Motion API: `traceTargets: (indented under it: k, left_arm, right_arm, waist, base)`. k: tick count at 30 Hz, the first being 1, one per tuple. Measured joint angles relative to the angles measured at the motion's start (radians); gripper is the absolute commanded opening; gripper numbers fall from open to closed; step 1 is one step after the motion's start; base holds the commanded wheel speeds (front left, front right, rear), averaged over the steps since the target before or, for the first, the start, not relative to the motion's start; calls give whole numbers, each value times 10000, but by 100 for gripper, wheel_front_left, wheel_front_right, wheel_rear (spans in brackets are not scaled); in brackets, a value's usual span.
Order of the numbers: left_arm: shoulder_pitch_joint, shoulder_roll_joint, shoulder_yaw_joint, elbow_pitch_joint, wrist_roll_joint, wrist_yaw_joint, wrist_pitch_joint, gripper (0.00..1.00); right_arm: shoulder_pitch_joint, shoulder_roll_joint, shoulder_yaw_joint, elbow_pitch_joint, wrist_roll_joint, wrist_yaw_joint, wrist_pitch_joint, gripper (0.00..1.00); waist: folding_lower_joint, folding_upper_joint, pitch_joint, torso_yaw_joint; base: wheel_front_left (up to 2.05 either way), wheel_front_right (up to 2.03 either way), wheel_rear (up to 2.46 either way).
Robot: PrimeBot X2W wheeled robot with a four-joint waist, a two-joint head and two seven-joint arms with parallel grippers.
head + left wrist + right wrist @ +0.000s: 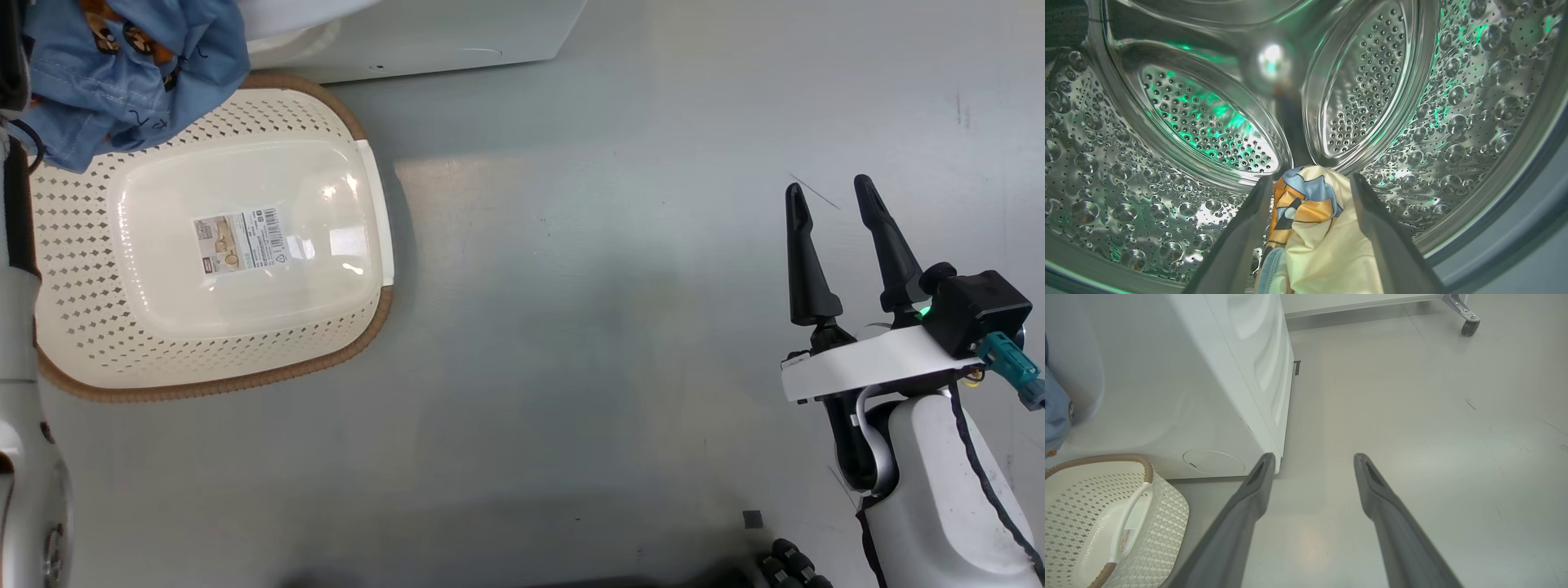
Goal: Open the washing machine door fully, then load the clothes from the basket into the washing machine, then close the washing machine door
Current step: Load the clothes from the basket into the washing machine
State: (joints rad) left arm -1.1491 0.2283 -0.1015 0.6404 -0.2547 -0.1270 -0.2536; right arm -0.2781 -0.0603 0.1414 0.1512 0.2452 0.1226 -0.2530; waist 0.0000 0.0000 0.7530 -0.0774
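Observation:
My left gripper [1311,179] is inside the washing machine's steel drum [1208,122]. Its fingers stand wide open, and a cream garment with an orange and blue print [1323,245] lies between them. A light blue garment [122,73] hangs at the top left of the head view, over the far rim of the basket [82,327], and shows as a blue edge [1053,412] before the washing machine [1167,396]. The cream basket is bare inside, its barcode sticker showing. My right gripper [829,188] hovers open over the floor at the right. The washing machine door is out of view.
The washer's white lower front [424,41] stands just behind the basket [1163,506]. Grey floor stretches between the basket and my right gripper [1313,457]. A white frame on a caster [1470,326] stands far off. My pale left forearm [16,408] runs along the left edge.

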Motion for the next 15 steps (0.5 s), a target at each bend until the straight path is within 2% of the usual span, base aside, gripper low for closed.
traceTargets:
  k: [15]
  left_arm:
    - [1767,-278,610,-1950,-176,146,-4,100]
  right_arm:
    - [9,-25,-42,-46,-17,0,0,100]
  waist:
    - [0,0,-133,250]
  base:
    - [0,0,0]
